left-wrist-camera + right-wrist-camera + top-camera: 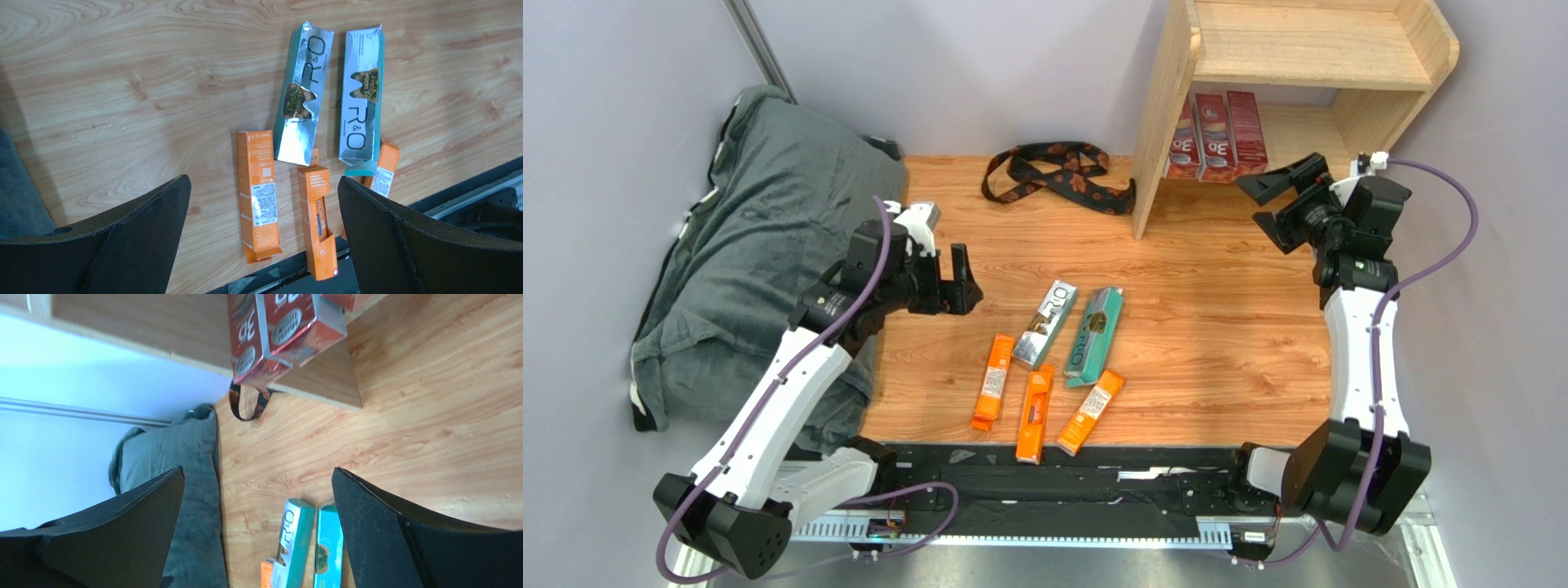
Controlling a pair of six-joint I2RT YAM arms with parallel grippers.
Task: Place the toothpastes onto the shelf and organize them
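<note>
Nearest me, three small bright orange cardboard boxes (1036, 413) lie flat by the near edge of the desk, about mid-width. Just beyond them a long silver-white cardboard box (1047, 324) and a long teal cardboard box (1095, 335) lie side by side near the desk's middle. My left claw (959, 282) hovers to their left, fingers spread, holding nothing. My right claw (1259, 202) hangs by the right edge, likewise released and empty. At the far right corner stands the light natural-wood two-tier shelf (1167, 110). Three dark red "3D" boxes (1216, 137) sit side by side on its lower tier. A black-and-brown patterned strap (1057, 172) lies along the far edge, left of the shelf.
</note>
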